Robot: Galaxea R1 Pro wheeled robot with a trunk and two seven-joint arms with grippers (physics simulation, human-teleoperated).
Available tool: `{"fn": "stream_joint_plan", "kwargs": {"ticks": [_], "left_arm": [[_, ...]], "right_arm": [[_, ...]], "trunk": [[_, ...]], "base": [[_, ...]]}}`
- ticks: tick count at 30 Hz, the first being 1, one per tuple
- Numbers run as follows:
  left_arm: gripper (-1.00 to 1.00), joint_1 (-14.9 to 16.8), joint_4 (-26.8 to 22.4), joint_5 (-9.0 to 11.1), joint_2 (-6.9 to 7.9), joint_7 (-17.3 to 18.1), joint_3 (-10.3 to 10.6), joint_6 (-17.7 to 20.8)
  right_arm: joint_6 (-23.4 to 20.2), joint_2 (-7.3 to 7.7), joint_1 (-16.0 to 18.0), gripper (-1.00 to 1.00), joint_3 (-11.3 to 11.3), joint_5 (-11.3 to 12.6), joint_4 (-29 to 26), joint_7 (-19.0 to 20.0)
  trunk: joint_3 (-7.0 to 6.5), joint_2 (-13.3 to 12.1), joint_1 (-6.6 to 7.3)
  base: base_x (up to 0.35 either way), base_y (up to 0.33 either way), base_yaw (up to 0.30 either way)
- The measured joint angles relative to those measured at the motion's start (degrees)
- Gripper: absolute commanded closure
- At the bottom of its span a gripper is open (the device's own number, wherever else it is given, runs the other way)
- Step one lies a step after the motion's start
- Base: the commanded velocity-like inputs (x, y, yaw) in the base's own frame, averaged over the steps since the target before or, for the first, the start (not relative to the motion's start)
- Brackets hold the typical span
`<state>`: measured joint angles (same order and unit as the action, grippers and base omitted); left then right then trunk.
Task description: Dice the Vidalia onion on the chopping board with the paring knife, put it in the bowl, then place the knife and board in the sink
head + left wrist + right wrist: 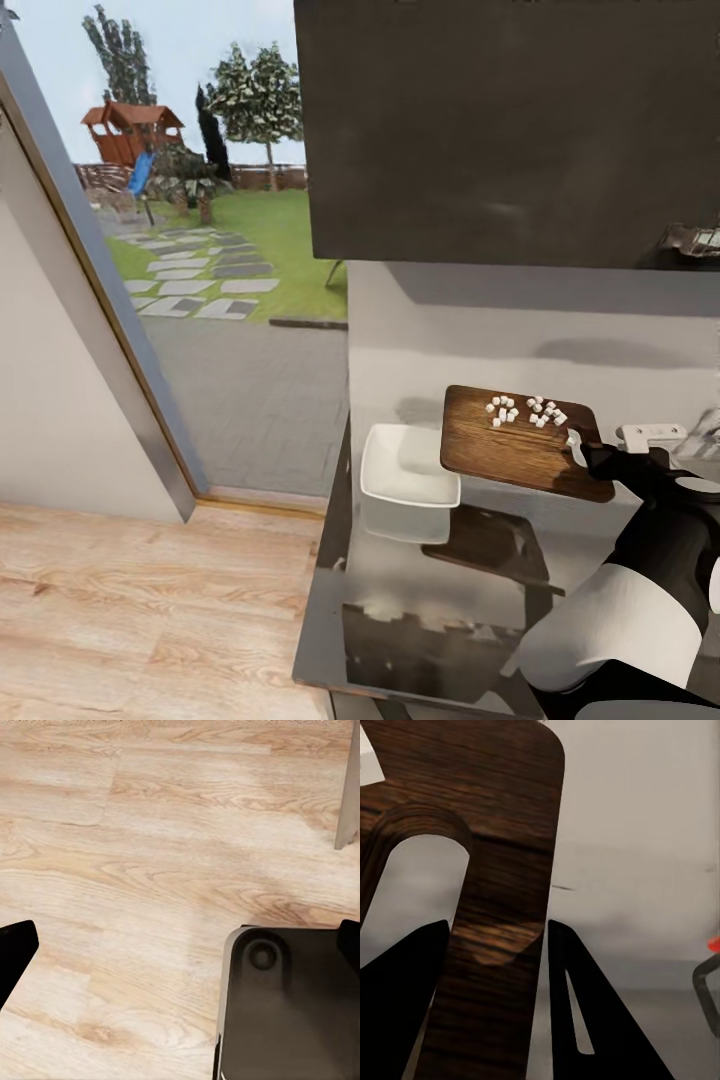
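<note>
The brown wooden chopping board (500, 450) hangs tilted above the glossy grey countertop (420, 600), and its dark reflection lies on the surface below it. The diced onion (525, 410), several tiny white cubes, lies on the board's far part. My right gripper (585, 455) is shut on the board's handle end; in the right wrist view its black fingers (405, 1005) clamp the board (502, 870) beside the slot hole. The white square bowl (405, 470) stands on the countertop just left of the board. My left gripper (180, 960) is open over the wooden floor. The paring knife is out of view.
A dark wall cabinet (500, 120) hangs above the counter. A large window or glass door (200, 250) opens onto a garden at the left. The light wooden floor (150, 600) lies left of the countertop's end. A small red knob (714, 943) shows beyond the board.
</note>
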<state>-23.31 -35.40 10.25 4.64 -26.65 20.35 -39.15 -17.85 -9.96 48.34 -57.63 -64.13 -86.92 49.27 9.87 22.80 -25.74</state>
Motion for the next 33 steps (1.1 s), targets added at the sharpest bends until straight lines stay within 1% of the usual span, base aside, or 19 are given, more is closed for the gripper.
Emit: {"fn": "stream_joint_plan", "kwargs": {"ticks": [8, 10, 11, 12, 14, 17, 33], "left_arm": [[-1.0, 0.0, 0.01, 0.0, 0.0, -0.01, 0.0, 0.0], [-1.0, 0.0, 0.05, 0.0, -0.01, -0.01, 0.0, 0.0], [-1.0, 0.0, 0.14, 0.0, -0.02, -0.01, -0.01, 0.0], [-1.0, 0.0, 0.17, 0.0, -0.01, -0.01, 0.0, 0.0], [-1.0, 0.0, 0.24, 0.0, -0.02, -0.01, 0.0, 0.0], [-1.0, 0.0, 0.28, 0.0, -0.01, 0.0, 0.0, 0.0], [-1.0, 0.0, 0.35, 0.0, 0.01, 0.0, 0.0, 0.0]], "right_arm": [[0.02, 0.01, -0.01, 1.0, 0.06, -0.07, 0.01, -0.09], [0.02, 0.01, -0.01, 1.0, 0.06, -0.84, 0.01, -0.12], [0.08, 0.01, -0.02, 1.0, 0.07, -1.86, 0.02, -0.15], [0.16, 0.0, -0.01, 1.0, 0.09, -2.19, 0.01, -0.14], [1.03, 0.0, 0.0, 1.0, 0.12, -3.24, 0.0, -0.15], [2.32, 0.0, 0.0, 1.0, 0.14, -3.86, 0.0, -0.17], [2.87, 0.0, 0.0, 1.0, 0.14, -4.07, 0.0, -0.21]], "trunk": [[-0.52, 0.0, 0.0], [-0.64, -0.01, 0.0], [-0.7, -0.01, 0.0], [-0.77, -0.01, 0.0], [-0.9, 0.0, 0.0], [-1.1, 0.0, 0.0], [-2.13, 0.0, 0.0]], "base": [[0.0, 0.067, -0.001], [0.0, 0.079, 0.0], [0.0, 0.05, 0.0], [0.0, 0.032, 0.0], [0.0, 0.017, 0.0], [0.0, 0.006, 0.0], [0.0, 0.0, 0.0]]}}
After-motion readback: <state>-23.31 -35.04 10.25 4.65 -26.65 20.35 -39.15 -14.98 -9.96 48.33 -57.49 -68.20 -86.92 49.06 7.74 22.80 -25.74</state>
